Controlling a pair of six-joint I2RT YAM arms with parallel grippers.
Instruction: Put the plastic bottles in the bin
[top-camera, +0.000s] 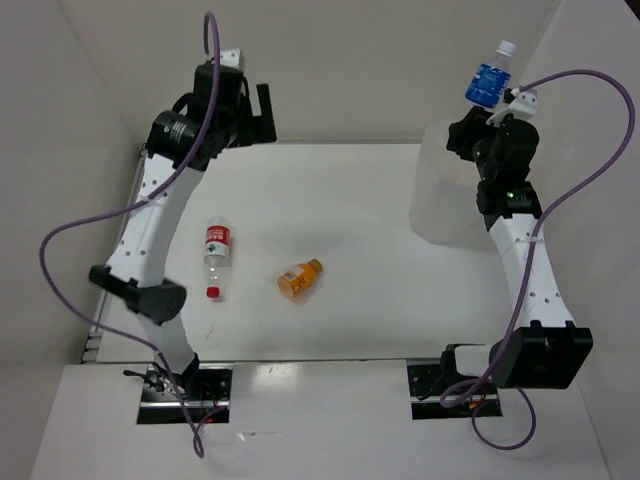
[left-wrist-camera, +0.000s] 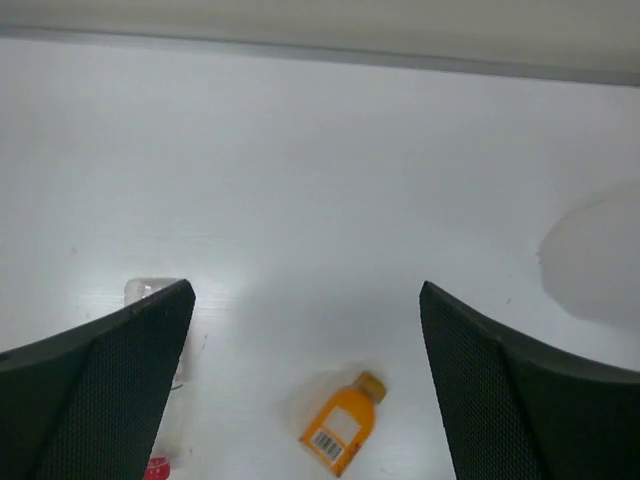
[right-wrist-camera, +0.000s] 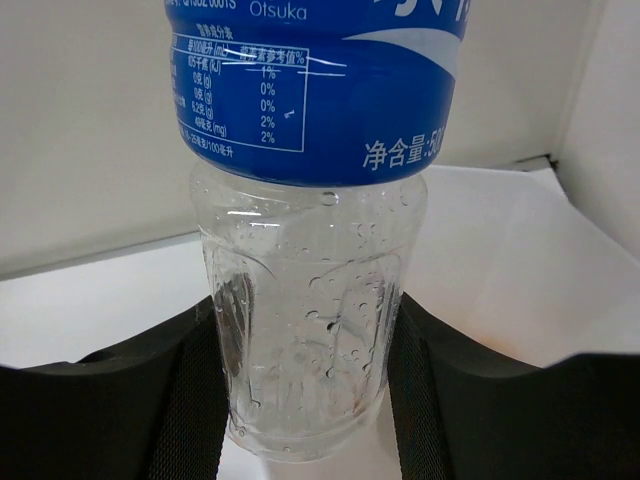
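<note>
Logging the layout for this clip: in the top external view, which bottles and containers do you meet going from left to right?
Going across: clear bottle with red label and cap → orange bottle → translucent white bin → blue-label bottle.

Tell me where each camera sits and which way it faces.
Top external: above and behind the bases, looking down on the table; left arm and right arm show whole.
Left wrist: high over the table's left, looking down at the orange bottle, seen between its open jaws.
Right wrist: high by the bin, looking along its jaws, shut on the blue-label bottle.
Shared: top and left wrist show the orange bottle, red-label bottle and bin; top and right wrist, the blue-label bottle.
</note>
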